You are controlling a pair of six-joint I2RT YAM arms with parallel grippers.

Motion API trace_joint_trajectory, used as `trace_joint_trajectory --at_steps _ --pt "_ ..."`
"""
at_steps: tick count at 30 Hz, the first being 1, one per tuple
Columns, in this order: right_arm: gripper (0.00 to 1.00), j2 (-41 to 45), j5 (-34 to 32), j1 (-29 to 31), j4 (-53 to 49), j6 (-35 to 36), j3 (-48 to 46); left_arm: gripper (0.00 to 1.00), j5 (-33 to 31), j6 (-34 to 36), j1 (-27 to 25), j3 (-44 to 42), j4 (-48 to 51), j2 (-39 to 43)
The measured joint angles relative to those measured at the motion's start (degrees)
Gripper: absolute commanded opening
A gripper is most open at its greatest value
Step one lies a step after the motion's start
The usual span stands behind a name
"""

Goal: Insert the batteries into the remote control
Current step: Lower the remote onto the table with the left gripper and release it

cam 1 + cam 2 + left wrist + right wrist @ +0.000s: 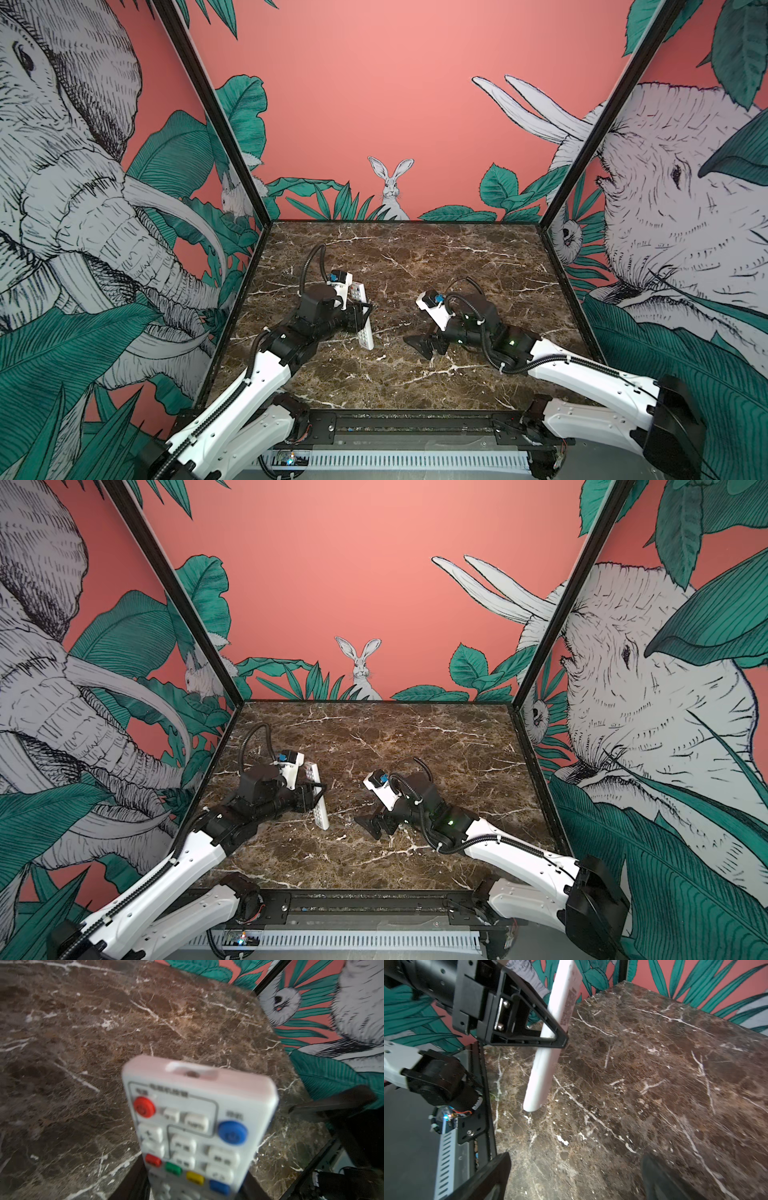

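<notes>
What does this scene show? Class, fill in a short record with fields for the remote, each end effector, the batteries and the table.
remote: white, button side showing in both top views, steeply tilted, lower end held above the table
left end effector: shut on the remote around its middle
right end effector: open, empty, low over the table, apart from the remote
batteries: none in view
table: dark brown marble pattern with white veins

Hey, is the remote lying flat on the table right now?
No, the left gripper holds the remote control tilted steeply in the right wrist view, even its lower end above the table.
</notes>
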State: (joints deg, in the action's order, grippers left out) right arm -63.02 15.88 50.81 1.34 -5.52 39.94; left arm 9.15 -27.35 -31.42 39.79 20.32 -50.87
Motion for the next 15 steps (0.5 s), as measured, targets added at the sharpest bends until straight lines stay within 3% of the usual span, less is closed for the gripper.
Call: trace_joint_trajectory --at_steps 6,15 --pt "1.0 0.0 -6.6 -1.1 -3.4 0.9 0.0 0.02 -5.0 0.2 -0.7 3.6 5.8 -8.8" --pt "0.99 0.1 -9.6 -2.2 -3.3 2.2 -1.4 0.05 -13.3 -0.8 -4.2 7.2 11.0 -19.7"
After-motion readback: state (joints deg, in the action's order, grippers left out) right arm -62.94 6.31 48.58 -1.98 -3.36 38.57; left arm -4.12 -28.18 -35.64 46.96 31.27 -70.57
